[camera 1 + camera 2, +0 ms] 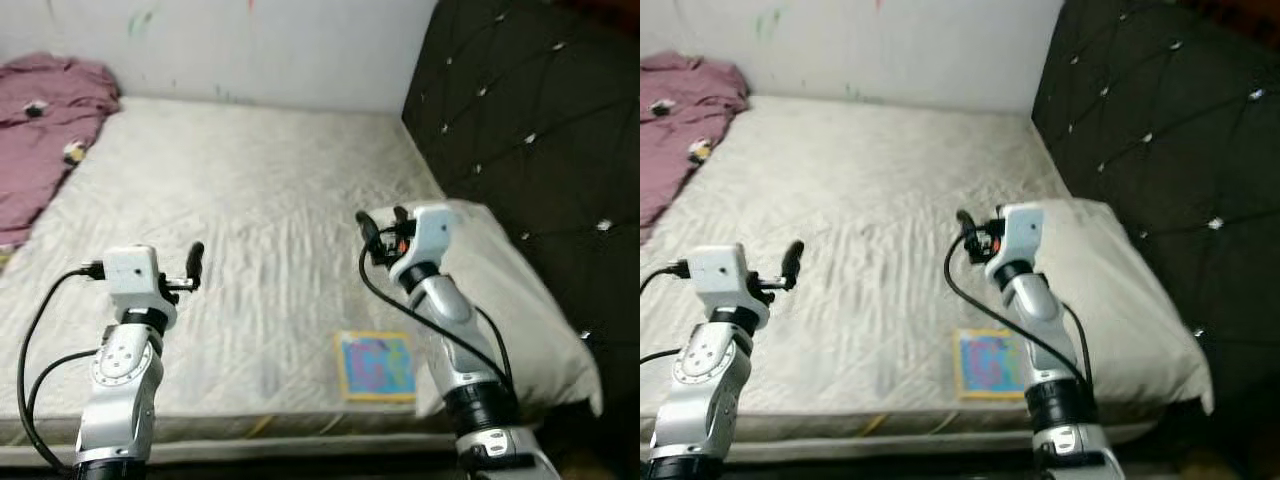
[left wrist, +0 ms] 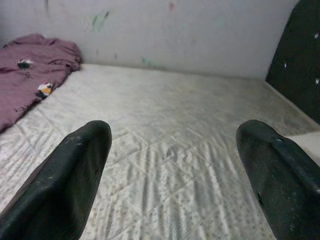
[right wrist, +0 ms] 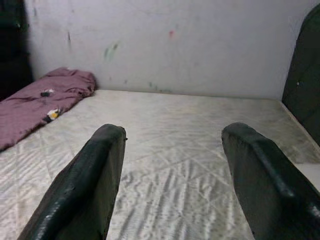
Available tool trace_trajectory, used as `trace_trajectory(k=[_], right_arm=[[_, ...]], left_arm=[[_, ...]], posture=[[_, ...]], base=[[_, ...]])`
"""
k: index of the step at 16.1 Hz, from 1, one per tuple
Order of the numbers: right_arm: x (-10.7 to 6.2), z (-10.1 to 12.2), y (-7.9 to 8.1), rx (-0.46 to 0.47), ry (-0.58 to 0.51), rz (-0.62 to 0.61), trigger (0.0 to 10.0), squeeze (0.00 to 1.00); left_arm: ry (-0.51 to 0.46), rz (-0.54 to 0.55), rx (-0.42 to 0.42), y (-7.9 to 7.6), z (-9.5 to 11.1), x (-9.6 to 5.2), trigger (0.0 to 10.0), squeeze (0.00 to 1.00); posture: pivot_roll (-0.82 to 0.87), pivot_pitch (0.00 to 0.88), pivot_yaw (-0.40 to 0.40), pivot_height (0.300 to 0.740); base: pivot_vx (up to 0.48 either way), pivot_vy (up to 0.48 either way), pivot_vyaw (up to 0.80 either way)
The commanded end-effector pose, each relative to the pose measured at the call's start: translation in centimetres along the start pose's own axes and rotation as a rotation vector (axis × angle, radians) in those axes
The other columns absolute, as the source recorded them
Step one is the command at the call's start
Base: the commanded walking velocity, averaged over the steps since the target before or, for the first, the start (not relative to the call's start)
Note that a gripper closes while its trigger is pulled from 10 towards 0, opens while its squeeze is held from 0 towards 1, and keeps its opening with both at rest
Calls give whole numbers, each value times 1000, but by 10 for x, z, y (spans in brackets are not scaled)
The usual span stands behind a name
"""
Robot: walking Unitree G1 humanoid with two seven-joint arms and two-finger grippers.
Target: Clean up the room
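1. One bare quilted mattress took up most of the scene, running back to a pale wall marked with small smudges of colour.
2. A dark tufted headboard with shiny studs rose along the bed's right side.
3. A cream pillow lay at the mattress's right edge, against the headboard.
4. A rumpled mauve blanket was heaped at the far left corner, touching the wall, with small patterned patches on it.
5. A flat label in blue and yellow sat on the mattress near its front edge, just beside the pillow.
6. The left hand hovered above the front left part of the mattress, its two black fingers spread wide apart with nothing between them.
7. The right hand hung over the mattress beside the pillow, its fingers likewise parted and empty.
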State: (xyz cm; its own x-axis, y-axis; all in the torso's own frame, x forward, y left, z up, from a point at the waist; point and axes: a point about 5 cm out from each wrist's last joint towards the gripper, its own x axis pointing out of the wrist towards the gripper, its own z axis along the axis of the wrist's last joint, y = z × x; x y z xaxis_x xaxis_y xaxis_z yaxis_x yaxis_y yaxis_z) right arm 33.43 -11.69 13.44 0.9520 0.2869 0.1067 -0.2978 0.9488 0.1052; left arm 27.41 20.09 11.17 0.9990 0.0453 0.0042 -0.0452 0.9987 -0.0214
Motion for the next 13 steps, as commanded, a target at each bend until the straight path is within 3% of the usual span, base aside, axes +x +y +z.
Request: trace_trajectory(k=[1,13], right_arm=[[-5,-1,-14,-9,5,-42,10000,0],[-3,-2,-13,-16,13,-34,10000,0]], left_arm=[[-3,-18,-12,-7,0,1,10000,0],[8,-14,-34,-7,0,1,10000,0]], posture=[[-9,0,-63,740],[-7,0,-64,740]], base=[[0,480,0],[0,480,-73]])
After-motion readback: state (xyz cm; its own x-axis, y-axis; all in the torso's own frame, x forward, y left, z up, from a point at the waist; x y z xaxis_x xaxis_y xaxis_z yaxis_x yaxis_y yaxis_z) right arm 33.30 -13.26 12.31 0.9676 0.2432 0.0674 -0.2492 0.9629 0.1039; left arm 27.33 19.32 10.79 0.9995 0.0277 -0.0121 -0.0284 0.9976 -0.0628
